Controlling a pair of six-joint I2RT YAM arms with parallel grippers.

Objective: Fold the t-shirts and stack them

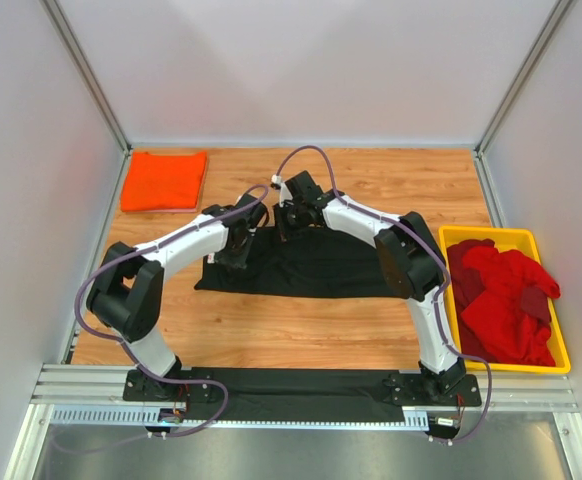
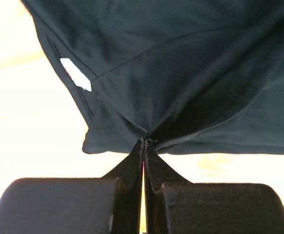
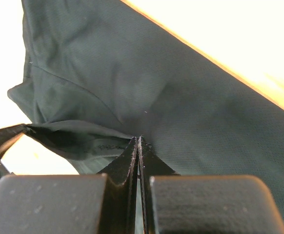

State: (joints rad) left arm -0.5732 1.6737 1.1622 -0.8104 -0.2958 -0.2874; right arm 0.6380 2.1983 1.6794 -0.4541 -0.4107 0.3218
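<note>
**A:** Where do we stand with the shirts?

**B:** We have one orange t-shirt folded flat at the far left corner of the desk. We take that as the start of our stack.

**A:** And the black t-shirt?

**B:** It lies spread across the middle of the desk, and we hold it toward its left end. Our left gripper is pressed together on a pinch of black cloth. Our right gripper pinches a fold of the same shirt close beside it.

**A:** So we judge this fold only begun?

**B:** Yes. Once folded, it has to go onto the orange one. The red t-shirts lie crumpled in the yellow tray at our right, none folded yet. Most of the work is left.
</note>
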